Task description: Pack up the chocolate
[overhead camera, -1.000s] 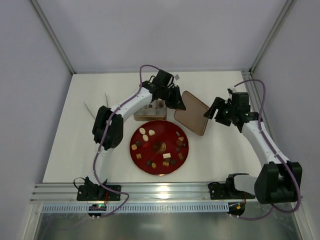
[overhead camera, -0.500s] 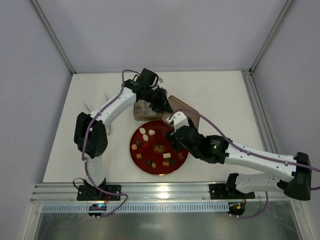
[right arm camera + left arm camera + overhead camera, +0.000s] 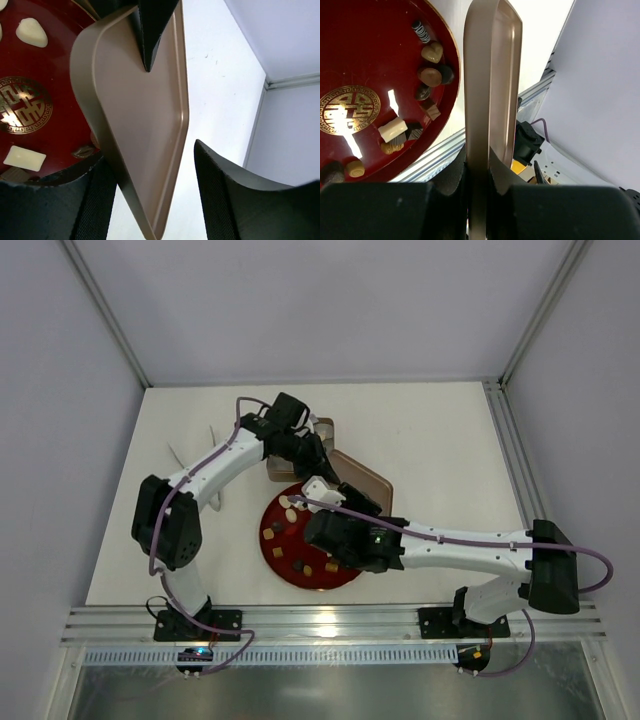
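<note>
The chocolate (image 3: 283,508) lies as several small brown, tan and cream pieces on a round red plate (image 3: 276,562); it also shows as chocolate (image 3: 431,51) and chocolate (image 3: 31,31) in the wrist views. My left gripper (image 3: 316,466) is shut on the rim of a tan metal lid (image 3: 368,484), holding it tilted on edge over the plate's far right side. The left gripper (image 3: 479,170) pinches the lid (image 3: 490,75). My right gripper (image 3: 150,160) stands open astride the lid's (image 3: 140,125) lower corner, with a gap at its right finger.
A gold box base (image 3: 281,469) with white paper cups sits behind the plate, mostly hidden by the left arm. The right arm (image 3: 450,540) stretches across the plate's near right side. A metal rail (image 3: 320,620) runs along the near table edge.
The right arm swung from the right side across to the plate and brought its jaws around the lid. The left gripper carried the lid left and tipped it up on edge.
</note>
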